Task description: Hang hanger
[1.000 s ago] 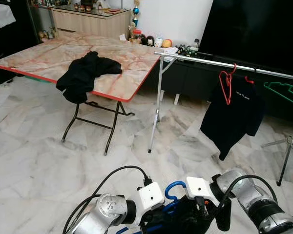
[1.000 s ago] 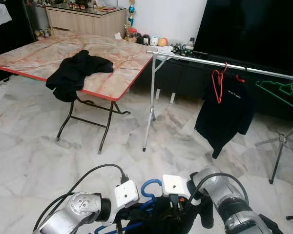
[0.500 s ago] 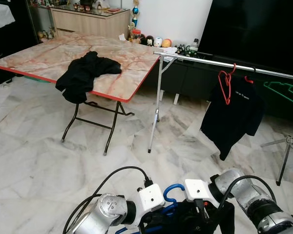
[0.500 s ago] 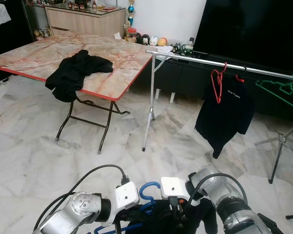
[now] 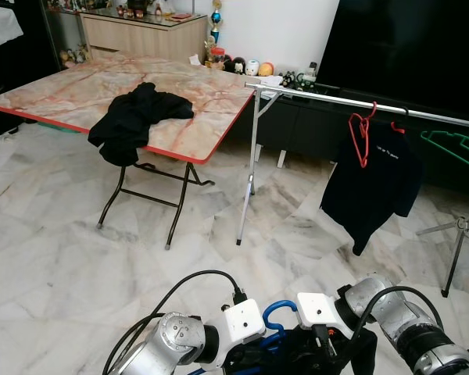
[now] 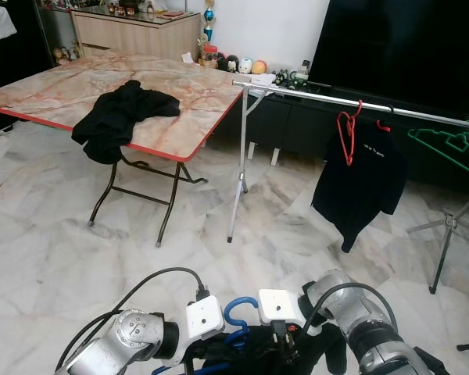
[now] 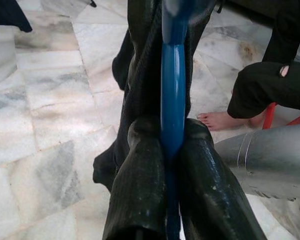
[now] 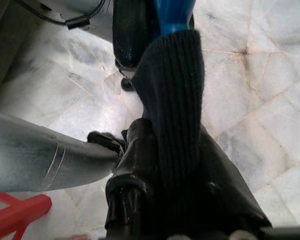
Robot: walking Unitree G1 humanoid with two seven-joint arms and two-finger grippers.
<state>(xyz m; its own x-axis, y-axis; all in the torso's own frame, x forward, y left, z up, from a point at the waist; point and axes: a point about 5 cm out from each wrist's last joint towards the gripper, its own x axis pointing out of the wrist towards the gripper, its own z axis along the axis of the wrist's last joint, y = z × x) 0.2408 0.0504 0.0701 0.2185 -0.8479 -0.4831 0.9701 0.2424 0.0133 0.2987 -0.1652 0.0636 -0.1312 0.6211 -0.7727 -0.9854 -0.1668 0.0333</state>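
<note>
Gripping blue hanger (image 7: 172, 100), left tool (image 7: 171, 165) clamped.

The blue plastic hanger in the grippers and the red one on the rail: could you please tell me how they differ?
The blue plastic hanger is held low over the floor, the left gripper clamped on it; the red plastic hanger hangs from the metal rail. The blue one has dark cloth on it, gripped by the right gripper; the red one hangs bare beside a hung black shirt. Both have hooked tops.
</note>
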